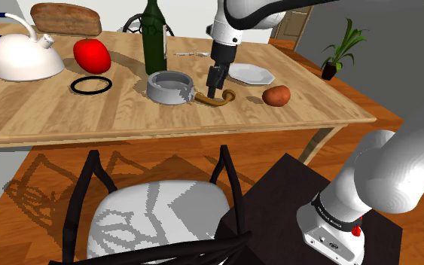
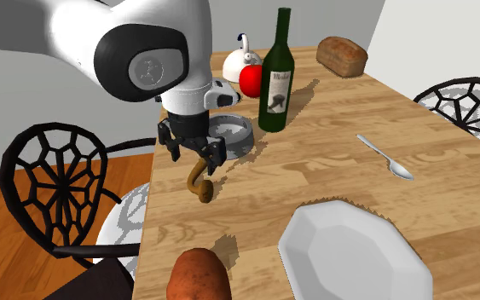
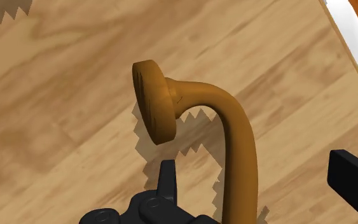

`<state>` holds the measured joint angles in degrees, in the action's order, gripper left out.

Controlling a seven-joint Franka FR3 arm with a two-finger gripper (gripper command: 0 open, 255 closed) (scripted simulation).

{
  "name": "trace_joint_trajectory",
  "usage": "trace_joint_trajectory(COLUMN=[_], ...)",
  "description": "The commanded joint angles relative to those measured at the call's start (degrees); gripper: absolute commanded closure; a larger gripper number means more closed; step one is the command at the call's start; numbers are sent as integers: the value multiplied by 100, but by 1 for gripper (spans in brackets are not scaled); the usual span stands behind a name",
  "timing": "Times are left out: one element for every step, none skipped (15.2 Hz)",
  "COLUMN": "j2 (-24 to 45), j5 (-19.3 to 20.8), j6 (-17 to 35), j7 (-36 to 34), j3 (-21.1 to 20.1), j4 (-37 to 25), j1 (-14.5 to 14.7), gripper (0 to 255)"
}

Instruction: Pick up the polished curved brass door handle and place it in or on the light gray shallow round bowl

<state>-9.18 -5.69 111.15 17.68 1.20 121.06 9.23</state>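
The brass-coloured curved door handle [image 1: 225,98] lies on the wooden table [image 1: 52,113], close beside the grey shallow round bowl [image 1: 170,86]. My black gripper [image 1: 215,87] points down over the handle, low above the table. In the wrist view the handle's shaft [image 3: 238,159] runs between my fingers, its round end plate farther out. The gripper [image 3: 257,170] is open, and both fingers [image 3: 167,181] stand off the shaft. From the second exterior view, the gripper [image 2: 193,155] straddles the handle [image 2: 200,183], with the bowl [image 2: 234,135] just behind it.
A dark green bottle [image 1: 154,38] stands right behind the bowl. A white plate [image 1: 251,74] and a potato [image 1: 276,95] lie on the handle's other side. Red fruit [image 1: 92,55], black ring [image 1: 91,85], white kettle [image 1: 24,56], bread [image 1: 65,19], spoon [image 1: 191,54]. A chair [image 1: 157,218] stands at the near edge.
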Motion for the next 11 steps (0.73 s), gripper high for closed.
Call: trace_joint_trajectory(j2=[57,75,94,114,125,126,127,127,127,127,127], j5=[-11,-15,-20,-25,-27,-27,-27,-27,-27,-27,-27], j6=[153,230,307,384,428,428,428,428,428,428,428], j7=[24,26,28,31,32,32,32,32,32,32,32], j3=[-3,-7,-11,-14,-16,-16,-16,-16,-16,-16,-16], j4=[98,157,214,271,304,303,303,303,303,303,303], j1=[6,9,12,15,17,17,17,17,17,17,17], gripper=[0,0,0,0,0,0,0,0,0,0,0])
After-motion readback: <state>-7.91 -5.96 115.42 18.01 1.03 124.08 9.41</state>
